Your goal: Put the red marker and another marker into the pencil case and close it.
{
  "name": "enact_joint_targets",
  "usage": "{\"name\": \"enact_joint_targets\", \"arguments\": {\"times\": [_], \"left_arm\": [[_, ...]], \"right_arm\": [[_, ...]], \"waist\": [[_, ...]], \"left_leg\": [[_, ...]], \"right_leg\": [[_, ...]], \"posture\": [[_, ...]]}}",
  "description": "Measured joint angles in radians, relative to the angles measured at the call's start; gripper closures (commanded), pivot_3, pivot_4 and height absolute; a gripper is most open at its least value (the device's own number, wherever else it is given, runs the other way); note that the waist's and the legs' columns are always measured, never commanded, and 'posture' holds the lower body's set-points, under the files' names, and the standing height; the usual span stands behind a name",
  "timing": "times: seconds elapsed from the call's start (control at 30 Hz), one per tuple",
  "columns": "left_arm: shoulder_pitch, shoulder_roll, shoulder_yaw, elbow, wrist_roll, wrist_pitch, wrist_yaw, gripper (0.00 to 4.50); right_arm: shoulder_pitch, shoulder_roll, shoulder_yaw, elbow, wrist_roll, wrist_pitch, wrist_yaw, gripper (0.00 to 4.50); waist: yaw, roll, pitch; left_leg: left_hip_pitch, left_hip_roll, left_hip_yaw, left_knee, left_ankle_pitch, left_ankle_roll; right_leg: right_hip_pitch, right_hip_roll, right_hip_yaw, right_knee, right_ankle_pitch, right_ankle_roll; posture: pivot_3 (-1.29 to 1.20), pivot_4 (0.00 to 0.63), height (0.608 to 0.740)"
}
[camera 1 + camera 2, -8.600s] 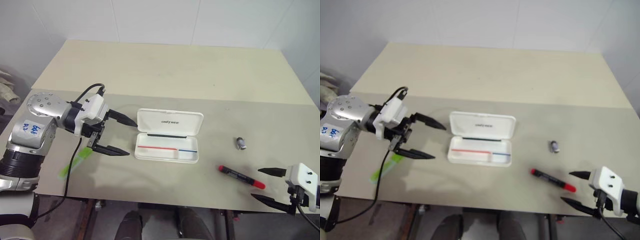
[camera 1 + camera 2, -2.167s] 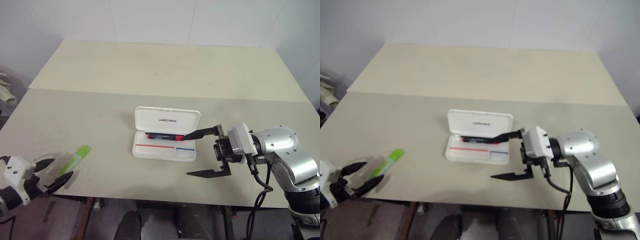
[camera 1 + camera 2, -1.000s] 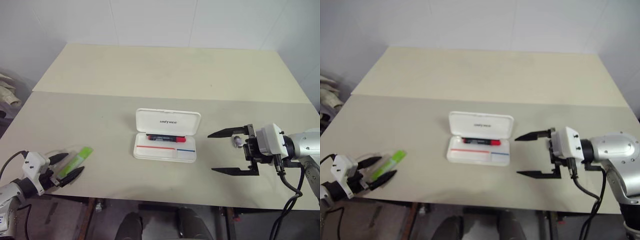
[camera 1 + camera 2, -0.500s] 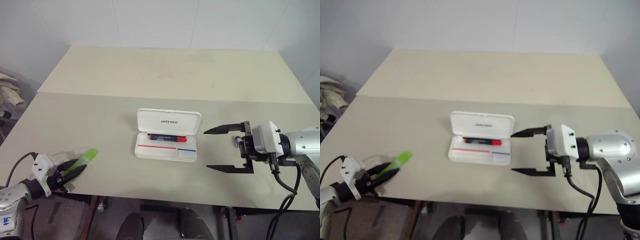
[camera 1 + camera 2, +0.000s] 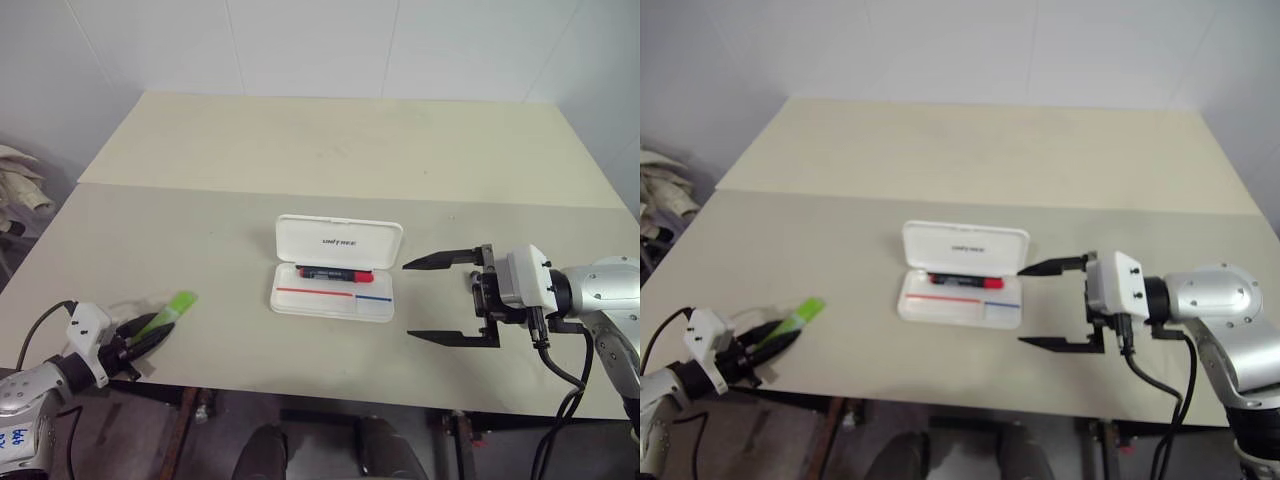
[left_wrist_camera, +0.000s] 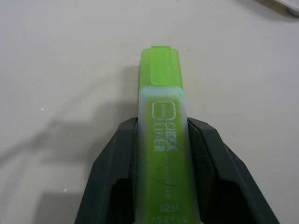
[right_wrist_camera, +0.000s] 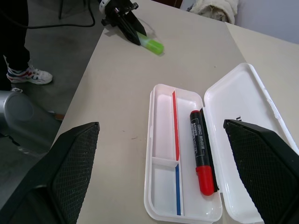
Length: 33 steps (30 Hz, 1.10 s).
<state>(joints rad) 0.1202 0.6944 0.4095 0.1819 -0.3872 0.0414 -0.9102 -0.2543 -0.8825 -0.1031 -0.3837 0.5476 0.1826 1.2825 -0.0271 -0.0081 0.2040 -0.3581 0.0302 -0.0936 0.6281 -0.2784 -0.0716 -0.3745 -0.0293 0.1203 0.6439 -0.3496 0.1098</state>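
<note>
The pencil case lies open at the table's middle, its lid leaning back. The red marker lies inside along the hinge side, also plain in the right wrist view as the red marker. The other marker, a light green highlighter, sits at the front left with my left gripper shut on its barrel. In the left wrist view both fingers press the highlighter, whose cap sticks out beyond them. My right gripper hangs open just right of the case, pointing at it, holding nothing.
The table's front edge runs close behind my left gripper. A seam crosses the tabletop behind the case. A person's sneaker stands on the floor beside the table. Crumpled cloth lies off the left side.
My left gripper, already shut on the highlighter a second ago, still holds it. The right gripper stays open beside the case.
</note>
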Motion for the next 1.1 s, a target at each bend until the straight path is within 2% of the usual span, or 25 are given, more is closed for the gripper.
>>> {"name": "enact_joint_targets", "arguments": {"times": [0.17,0.23,0.5,0.7,1.1], "left_arm": [[-0.075,0.012,-0.049,-0.072,-0.003,0.080,0.008,3.44],[-0.097,0.023,-0.061,-0.117,-0.008,0.112,0.002,3.44],[-0.174,0.077,-0.096,-0.238,-0.015,0.170,-0.026,3.44],[-0.198,0.134,-0.176,-0.274,-0.019,0.177,-0.140,3.44],[-0.434,0.180,-0.345,-0.295,-0.020,0.188,-0.340,3.44]], "right_arm": [[-0.017,0.005,0.016,0.024,-0.011,-0.008,-0.002,0.00],[-0.018,0.005,0.017,0.034,-0.014,-0.009,-0.002,0.00],[0.011,0.016,0.017,0.029,-0.013,-0.010,-0.003,0.00],[0.033,0.016,0.014,0.030,-0.020,-0.018,-0.022,0.00],[0.136,0.016,-0.025,-0.007,-0.041,-0.032,-0.088,0.00]], "waist": [[-0.002,-0.006,0.003],[-0.001,-0.006,0.003],[0.000,-0.007,0.002],[-0.001,-0.007,0.003],[-0.005,-0.007,0.003]], "left_leg": [[-0.010,0.001,-0.002,0.000,0.000,-0.001],[-0.014,0.000,-0.003,0.000,-0.002,-0.005],[-0.031,0.001,-0.004,-0.005,-0.003,-0.008],[-0.031,0.000,-0.003,-0.002,-0.003,-0.008],[-0.028,0.001,-0.004,0.002,-0.003,-0.008]], "right_leg": [[-0.004,0.000,-0.004,-0.007,0.002,0.003],[-0.008,-0.002,-0.005,-0.007,0.011,0.019],[-0.028,-0.002,-0.008,-0.007,0.007,0.017],[-0.027,-0.001,-0.007,-0.004,0.007,0.018],[-0.022,0.001,-0.007,-0.001,0.007,0.018]], "posture": [[0.00,0.150,0.740],[0.00,0.150,0.740],[0.00,0.150,0.740],[0.00,0.150,0.740],[0.00,0.150,0.740]]}}
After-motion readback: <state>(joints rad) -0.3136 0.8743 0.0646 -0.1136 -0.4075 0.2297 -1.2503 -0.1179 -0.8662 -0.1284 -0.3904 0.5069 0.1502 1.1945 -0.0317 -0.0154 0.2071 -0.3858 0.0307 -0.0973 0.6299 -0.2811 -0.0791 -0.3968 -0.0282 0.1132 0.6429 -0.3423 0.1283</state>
